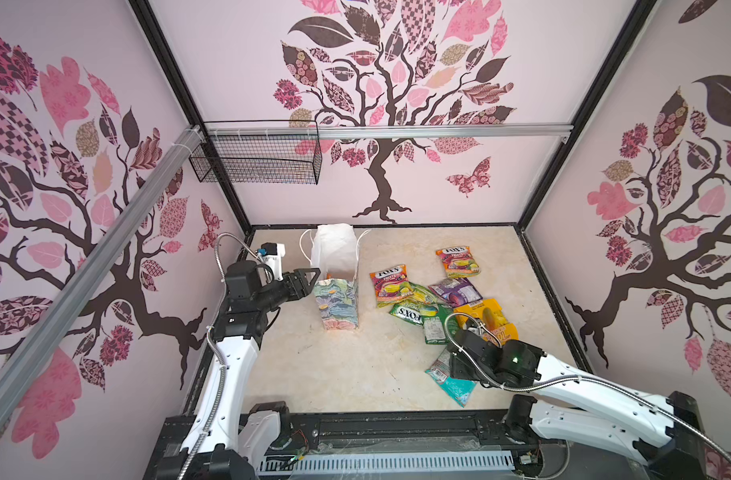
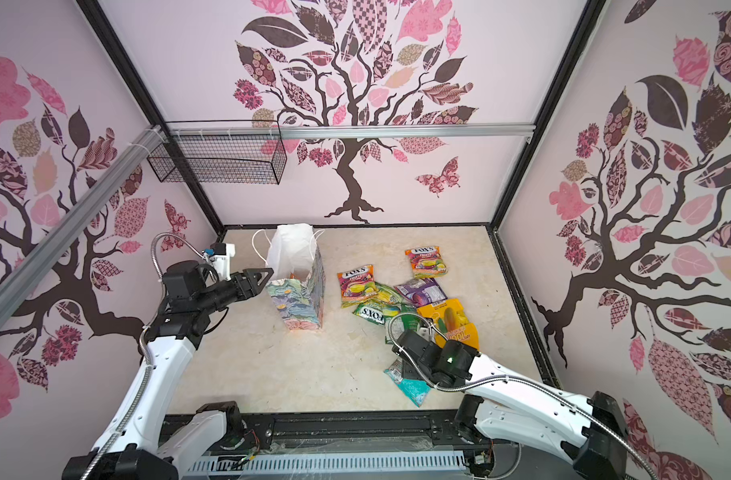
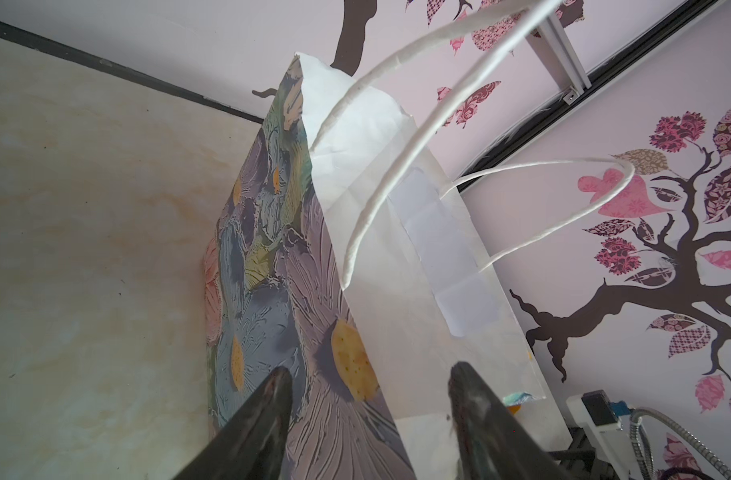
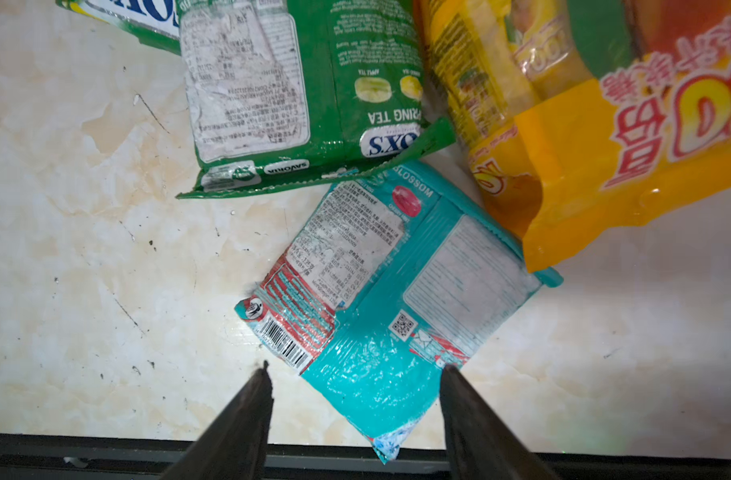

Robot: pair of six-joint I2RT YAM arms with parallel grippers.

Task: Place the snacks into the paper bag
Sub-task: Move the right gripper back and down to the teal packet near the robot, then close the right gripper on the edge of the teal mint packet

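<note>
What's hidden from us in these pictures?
- Paper bag bottom: in both top views, hidden by its own walls.
- Right gripper: in both top views, hidden under its arm.
- Teal packet: partly covered by that arm in both top views.
- Green packet: cut off by the right wrist view's edge.

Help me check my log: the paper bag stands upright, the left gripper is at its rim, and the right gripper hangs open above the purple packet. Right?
Not quite: the right wrist view shows the right gripper hanging open above the teal packet, not the purple packet, which lies farther back. The paper bag does stand upright, with the left gripper at its rim.
</note>
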